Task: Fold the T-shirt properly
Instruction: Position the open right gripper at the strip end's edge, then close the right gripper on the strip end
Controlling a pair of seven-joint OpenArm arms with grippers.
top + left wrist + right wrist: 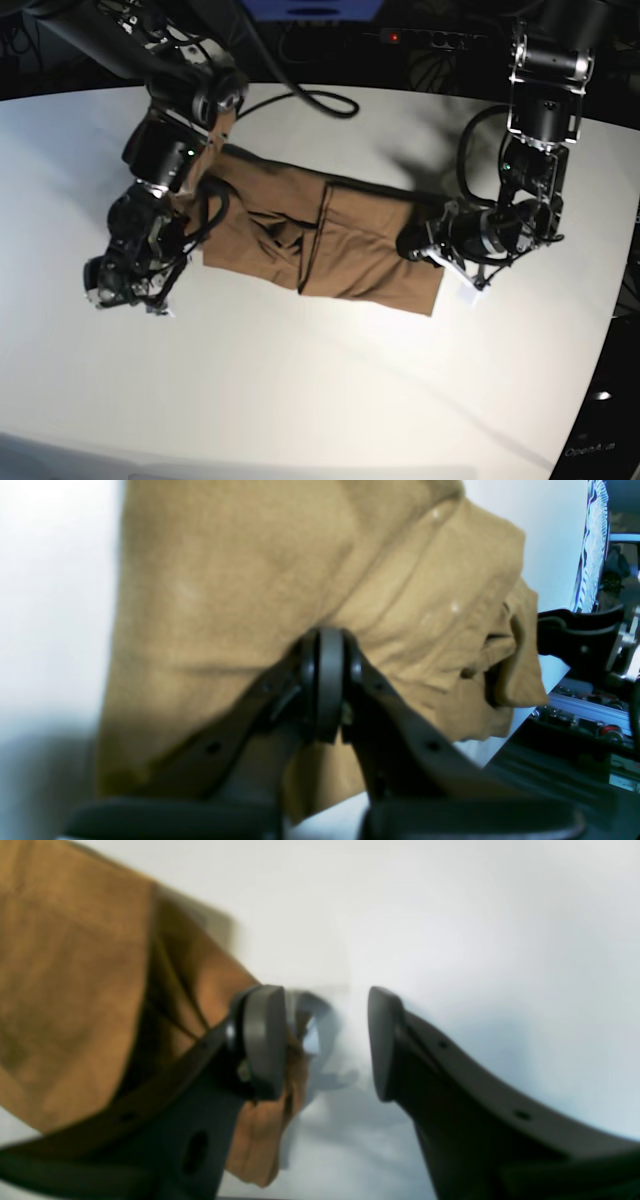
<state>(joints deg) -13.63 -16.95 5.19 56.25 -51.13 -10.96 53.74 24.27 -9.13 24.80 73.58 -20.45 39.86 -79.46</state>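
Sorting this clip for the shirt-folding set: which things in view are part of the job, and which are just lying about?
Part of the job:
- T-shirt, brown, on the table
- left gripper, shut on the T-shirt
- right gripper, open beside the T-shirt's edge

Just lying about:
- black cable at the far edge of the white table

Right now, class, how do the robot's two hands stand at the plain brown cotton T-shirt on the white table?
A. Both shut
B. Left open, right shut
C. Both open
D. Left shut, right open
D: the left hand has its fingers pressed together against the brown cotton T-shirt, while the right hand shows a clear gap between its fingers.
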